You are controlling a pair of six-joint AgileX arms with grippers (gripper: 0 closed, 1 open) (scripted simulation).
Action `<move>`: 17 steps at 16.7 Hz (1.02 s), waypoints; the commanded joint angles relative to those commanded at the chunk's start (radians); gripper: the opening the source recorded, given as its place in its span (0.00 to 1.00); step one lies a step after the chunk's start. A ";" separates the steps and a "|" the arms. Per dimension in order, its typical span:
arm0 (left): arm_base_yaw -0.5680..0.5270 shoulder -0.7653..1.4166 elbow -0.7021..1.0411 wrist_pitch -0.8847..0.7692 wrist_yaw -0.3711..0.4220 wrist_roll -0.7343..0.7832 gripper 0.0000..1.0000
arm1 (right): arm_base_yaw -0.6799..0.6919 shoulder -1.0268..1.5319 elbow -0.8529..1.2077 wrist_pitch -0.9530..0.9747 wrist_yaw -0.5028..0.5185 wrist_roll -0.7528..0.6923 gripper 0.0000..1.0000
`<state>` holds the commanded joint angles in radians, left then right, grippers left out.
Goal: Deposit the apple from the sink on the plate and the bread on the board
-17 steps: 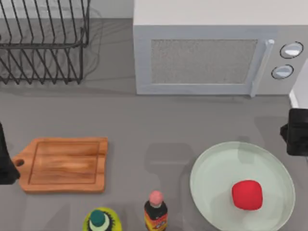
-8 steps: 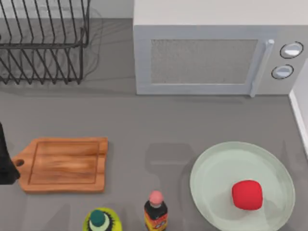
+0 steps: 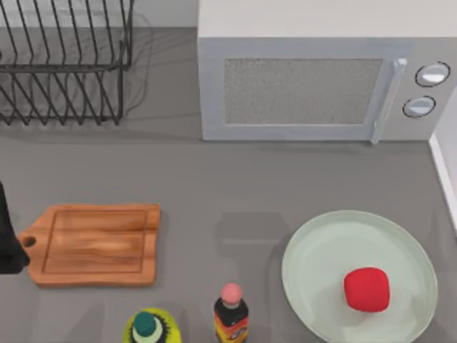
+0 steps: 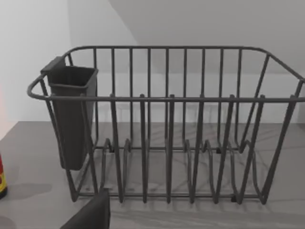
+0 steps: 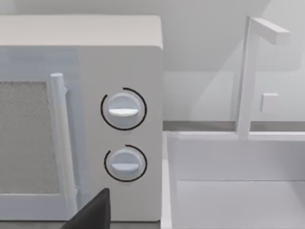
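now | apple (image 3: 366,289) on plate (image 3: 314,246) | board (image 3: 96,244) bare | right wrist: sink (image 5: 238,191) | tool state: cannot tell

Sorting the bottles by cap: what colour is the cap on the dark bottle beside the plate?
Pink; the bottle shows best in the top view.

Bright-red apple (image 3: 366,289), mint-green plate (image 3: 314,250) — orange-brown board (image 3: 96,244), white microwave (image 3: 321,78)
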<state>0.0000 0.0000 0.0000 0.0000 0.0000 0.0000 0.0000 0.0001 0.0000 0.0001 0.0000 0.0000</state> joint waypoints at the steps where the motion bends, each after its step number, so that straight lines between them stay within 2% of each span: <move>1: 0.000 0.000 0.000 0.000 0.000 0.000 1.00 | 0.000 0.000 0.000 0.000 0.000 0.000 1.00; 4: 0.004 0.029 0.012 -0.022 0.000 0.008 1.00 | 0.000 0.000 0.000 0.000 0.000 0.000 1.00; 8: 0.023 0.190 0.114 -0.117 0.002 0.058 1.00 | 0.000 0.000 0.000 0.000 0.000 0.000 1.00; 17: 0.101 0.816 0.599 -0.458 0.008 0.270 1.00 | 0.000 0.000 0.000 0.000 0.000 0.000 1.00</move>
<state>0.1007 0.8158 0.5992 -0.4578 0.0080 0.2704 0.0000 0.0001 0.0000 0.0001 0.0000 0.0000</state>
